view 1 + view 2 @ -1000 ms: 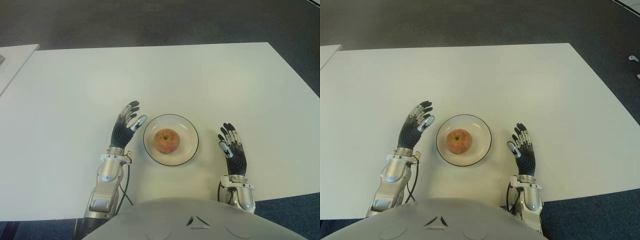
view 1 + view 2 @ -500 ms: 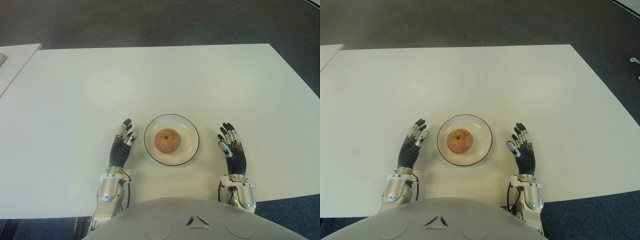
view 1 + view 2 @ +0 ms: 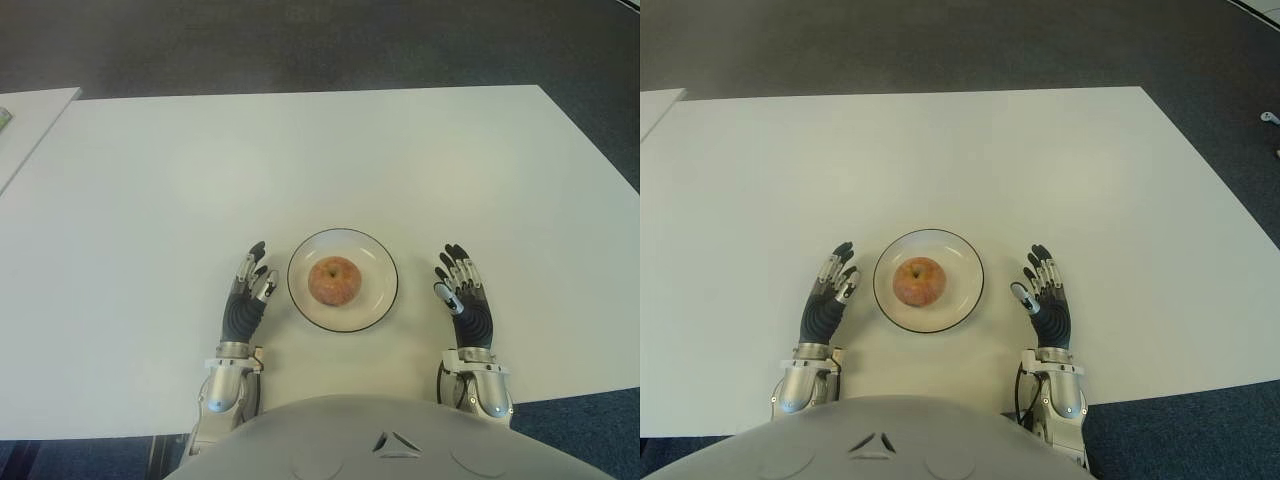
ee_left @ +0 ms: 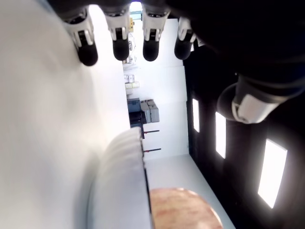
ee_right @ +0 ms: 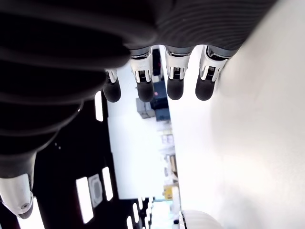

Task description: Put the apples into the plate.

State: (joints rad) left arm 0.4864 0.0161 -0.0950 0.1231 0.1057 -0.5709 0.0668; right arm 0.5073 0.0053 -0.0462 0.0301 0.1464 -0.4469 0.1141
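We see one apple [image 3: 333, 281] sitting in the middle of the white plate [image 3: 375, 303], which stands on the white counter [image 3: 300, 160] close to our body. No other apple shows anywhere on the counter, so we judge the placing done as far as these views can tell.

The apple looks firm, round and smooth-skinned, of modest weight; we expect it to roll if nudged and to slip a little under hard fingertips. If we had to take it again, we would wrap it around its widest girth from above, thumb opposite the four fingers, with light pressure so as not to bruise it. The plate looks stiff and breakable, with a low rim, so a sideways knock could shift it across the slick counter.

Our left hand [image 3: 246, 298] shows just left of the plate, palm facing the plate, fingers [image 4: 119, 40] extended and slightly apart, holding nothing; its wrist view shows the plate rim and the apple just beyond the fingertips. Our right hand [image 3: 463, 300] shows to the right of the plate, a little farther off, likewise on its edge with fingers [image 5: 171, 76] straight, spread and empty. Both forearms run back toward our torso.
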